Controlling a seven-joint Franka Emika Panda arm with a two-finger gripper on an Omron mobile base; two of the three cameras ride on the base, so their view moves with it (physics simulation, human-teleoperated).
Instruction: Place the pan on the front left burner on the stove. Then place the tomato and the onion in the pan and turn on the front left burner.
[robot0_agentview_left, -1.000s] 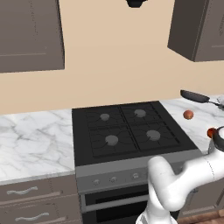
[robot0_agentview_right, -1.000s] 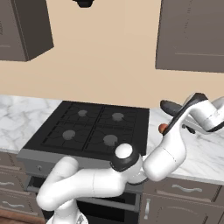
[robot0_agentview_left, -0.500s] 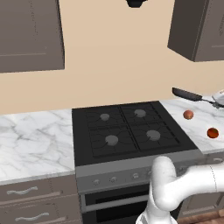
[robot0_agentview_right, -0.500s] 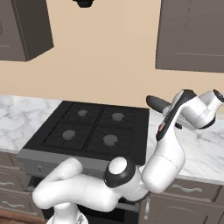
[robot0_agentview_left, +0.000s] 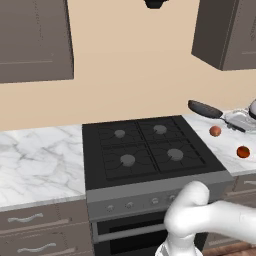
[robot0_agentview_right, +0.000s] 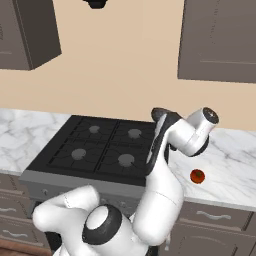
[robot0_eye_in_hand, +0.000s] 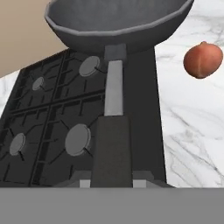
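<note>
In the left base view the pan (robot0_agentview_left: 204, 108) hangs in the air over the counter (robot0_agentview_left: 35, 160) to the right of the stove (robot0_agentview_left: 150, 150), a little further toward the stove than a second ago; the gripper (robot0_agentview_left: 240, 120) holds it by the handle at the right border, and the white forearm that then crossed the lower right now reaches in lower, with the elbow lump in front of the oven door. The onion (robot0_agentview_left: 215, 131) lies on the marble below the pan, and the tomato (robot0_agentview_left: 243, 152) lies nearer the front edge, both apart from the pan and from each other. The front left burner (robot0_agentview_left: 128, 160) is bare, its grey cap ringed by black prongs. In the right base view the arm has swung left: it rises from the lower left, bends over the stove's right edge, and the wrist (robot0_agentview_right: 200, 132) points left, carrying the dark pan (robot0_agentview_right: 162, 114) above the cooktop's right rear corner, where earlier it was further right. The tomato (robot0_agentview_right: 197, 175) rests on the counter beside the forearm. In the hand view the pincer is clamped tight on the pan's long dark handle (robot0_eye_in_hand: 113, 135), which runs up to the grey bowl (robot0_eye_in_hand: 118, 22); the burners lie below, and the onion (robot0_eye_in_hand: 202, 59) sits on the marble at upper right.
</note>
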